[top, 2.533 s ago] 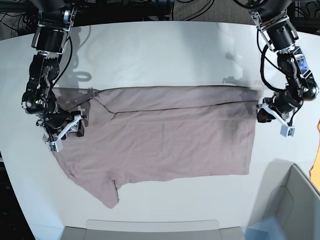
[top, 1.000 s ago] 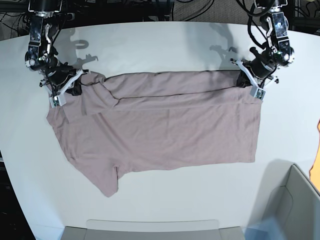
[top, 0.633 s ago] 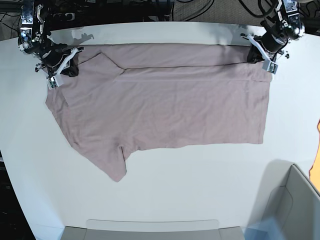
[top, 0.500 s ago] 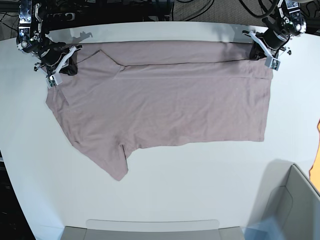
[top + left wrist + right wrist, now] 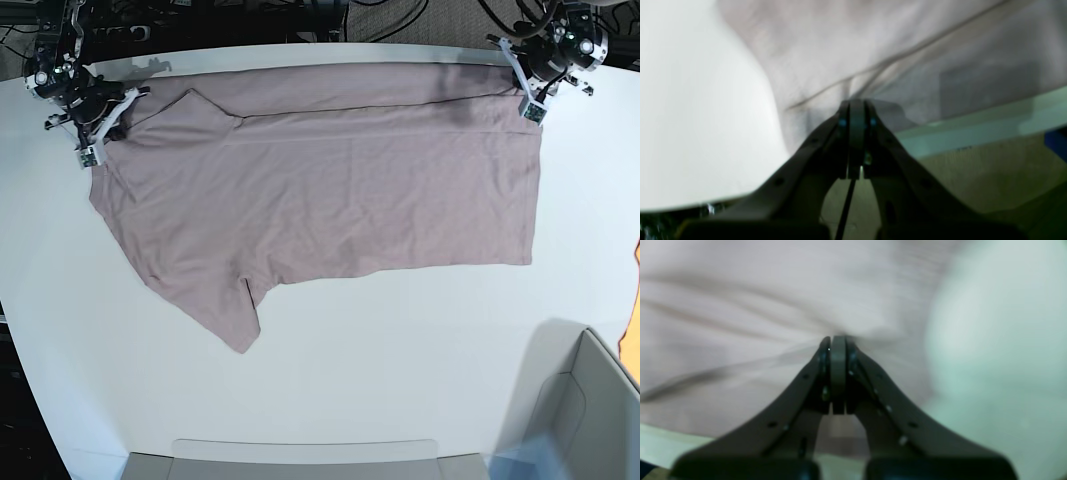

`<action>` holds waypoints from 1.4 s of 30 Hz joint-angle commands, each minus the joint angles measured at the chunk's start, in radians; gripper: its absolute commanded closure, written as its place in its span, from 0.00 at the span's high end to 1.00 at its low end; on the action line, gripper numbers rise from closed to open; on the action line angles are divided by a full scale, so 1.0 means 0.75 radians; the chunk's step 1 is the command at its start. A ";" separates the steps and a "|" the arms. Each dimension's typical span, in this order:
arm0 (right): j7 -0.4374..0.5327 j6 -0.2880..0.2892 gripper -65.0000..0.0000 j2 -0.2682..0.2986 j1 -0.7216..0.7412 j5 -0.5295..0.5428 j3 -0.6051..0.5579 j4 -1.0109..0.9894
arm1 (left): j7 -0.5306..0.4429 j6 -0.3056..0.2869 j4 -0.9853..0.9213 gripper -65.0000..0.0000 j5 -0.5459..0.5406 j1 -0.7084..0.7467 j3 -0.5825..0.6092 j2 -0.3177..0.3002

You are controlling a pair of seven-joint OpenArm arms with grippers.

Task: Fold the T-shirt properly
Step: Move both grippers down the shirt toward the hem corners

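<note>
- T-shirt [image 5: 330,190]: dusty mauve, spread wide on the white table [image 5: 400,400], stretched between the two grippers along the table's far edge.
- Far edge of shirt runs nearly straight from one gripper to the other; a folded-over band lies along it, w/ a crease line parallel just below.
- Near hem runs roughly level on base view's right half; on the left half the cloth slants down to a sleeve [image 5: 238,325] that pokes toward the camera, lying flat.
- Small pointed flap of cloth near far left corner, just beside the right gripper.
- Left gripper [image 5: 530,88] (base view's right): at shirt's far right corner, jaws pinched together on the cloth edge. Wrist cam: the two dark fingers [image 5: 840,140] meet at the tips w/ T-shirt [image 5: 873,50] cloth caught there; a seam line runs diagonally away from the grip. Table edge & floor visible beyond the cloth.
- Right gripper [image 5: 92,140] (base view's left): at shirt's far left corner, jaws also clamped tight on cloth. Wrist cam: fingers [image 5: 820,380] closed to a narrow point, T-shirt [image 5: 773,290] bunching into wrinkles that fan out from the pinch. View is blurred, fine detail can't be told.
- Both arms sit at the far corners of the table, well apart, shirt taut between them.
- Grey bin [image 5: 590,400] at near right corner, apart from shirt; a grey tray edge [image 5: 300,450] at the near side, centre.
</note>
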 commanded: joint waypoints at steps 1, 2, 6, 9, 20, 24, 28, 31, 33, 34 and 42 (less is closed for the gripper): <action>0.006 0.012 0.00 0.015 0.007 0.023 0.018 0.046 | 0.017 0.007 0.026 0.00 0.006 -0.029 -0.006 -0.015; -0.008 0.012 0.00 0.013 0.007 0.023 0.031 0.069 | 0.035 0.007 0.026 0.00 0.006 -0.047 -0.006 -0.015; -0.008 0.012 0.00 0.011 0.007 0.023 0.047 0.128 | 0.076 0.007 0.057 0.00 0.006 -0.080 -0.006 -0.015; -0.006 0.014 0.00 0.021 0.043 0.023 0.049 0.161 | 0.105 0.007 0.118 0.00 0.008 -0.084 -0.008 -0.015; -0.004 0.016 0.00 0.017 0.778 0.011 -0.225 -0.340 | 0.121 0.007 0.171 0.00 0.008 -0.285 -0.115 0.081; 0.119 0.008 0.00 0.002 0.919 0.011 -0.356 -0.686 | 0.121 0.007 0.169 0.00 0.006 -0.340 -0.110 0.085; 0.189 0.006 0.00 0.002 0.915 0.011 -0.446 -0.840 | 0.121 0.007 0.171 0.00 -0.027 -0.387 -0.110 0.085; 0.166 0.006 0.00 0.004 0.819 0.011 -0.450 -0.813 | 0.123 0.007 0.169 0.13 -0.121 -0.434 -0.110 0.077; 0.129 0.012 0.00 0.007 0.772 0.011 -0.448 -0.776 | 0.125 0.007 0.167 0.18 -0.209 -0.450 -0.110 0.075; 0.107 0.014 0.00 0.017 0.737 0.011 -0.448 -0.754 | 0.142 0.007 0.165 0.18 -0.262 -0.456 -0.108 0.062; 0.078 0.014 0.34 0.043 0.536 0.011 -0.454 -0.574 | 0.324 0.007 -0.005 0.19 -0.548 -0.675 -0.106 0.021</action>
